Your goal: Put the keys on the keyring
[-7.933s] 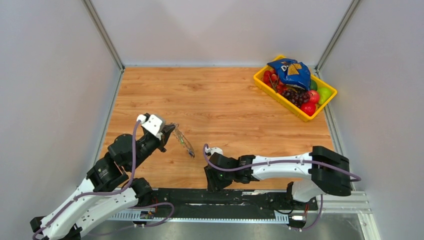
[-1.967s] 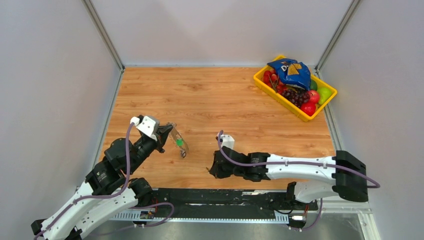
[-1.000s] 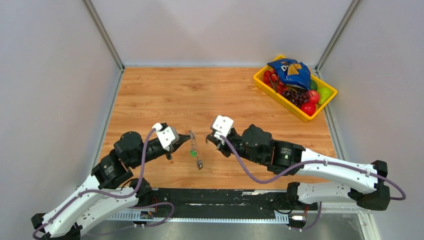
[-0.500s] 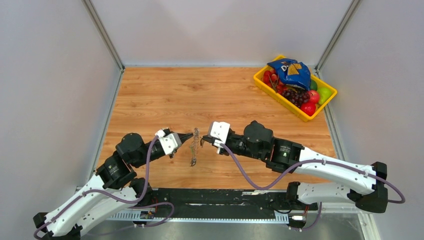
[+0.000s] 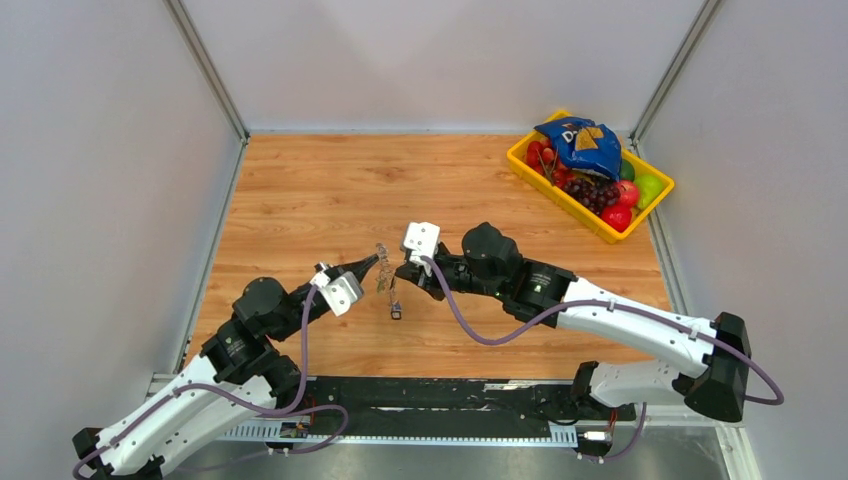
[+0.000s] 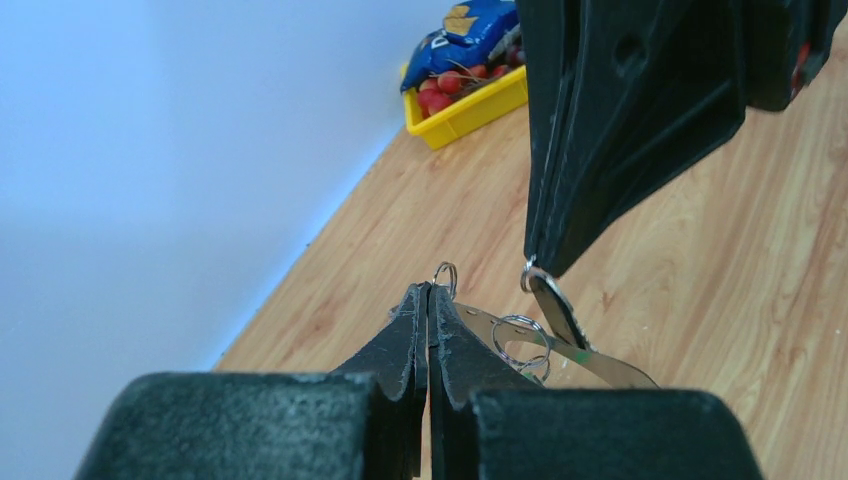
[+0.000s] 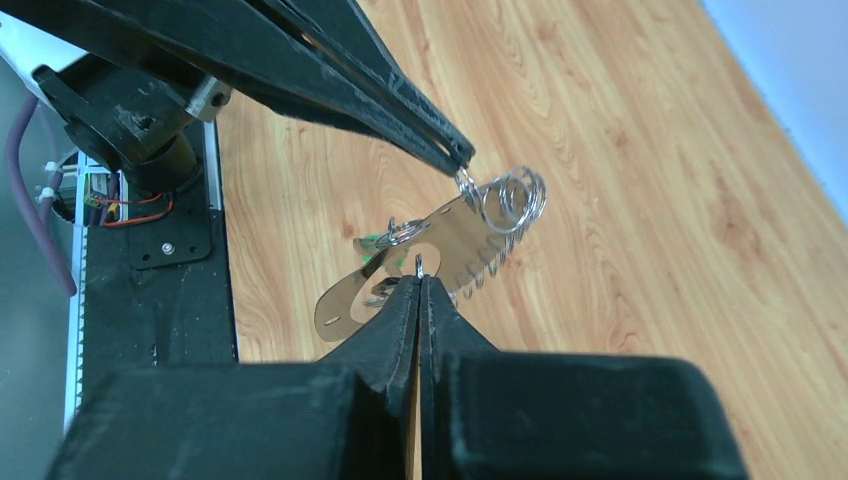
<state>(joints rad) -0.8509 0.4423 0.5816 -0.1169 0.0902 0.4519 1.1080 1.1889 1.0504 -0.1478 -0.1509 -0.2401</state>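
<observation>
My left gripper (image 5: 375, 262) (image 6: 430, 290) is shut on a small ring at one end of the keyring (image 6: 590, 362) (image 7: 440, 235). The keyring is a flat silver band with holes and a toothed edge, and it hangs in the air above the table. My right gripper (image 5: 400, 272) (image 7: 419, 283) is shut on the little ring of a key (image 6: 556, 312), whose dark blade lies against the band. The two gripper tips are a few centimetres apart. A green tag (image 7: 372, 243) and more small rings (image 6: 520, 338) dangle from the band. A small dark piece (image 5: 396, 313) hangs lowest.
A yellow basket (image 5: 517, 156) of fruit with a blue snack bag (image 5: 578, 143) on top stands at the far right corner. Grey walls close in the wooden table (image 5: 330, 190) on three sides. The black rail (image 5: 440, 395) with the arm bases runs along the near edge.
Over the last second the two grippers have drawn together. The right one moved left towards the band and the left one moved it slightly farther from the bases. Both stayed shut.
</observation>
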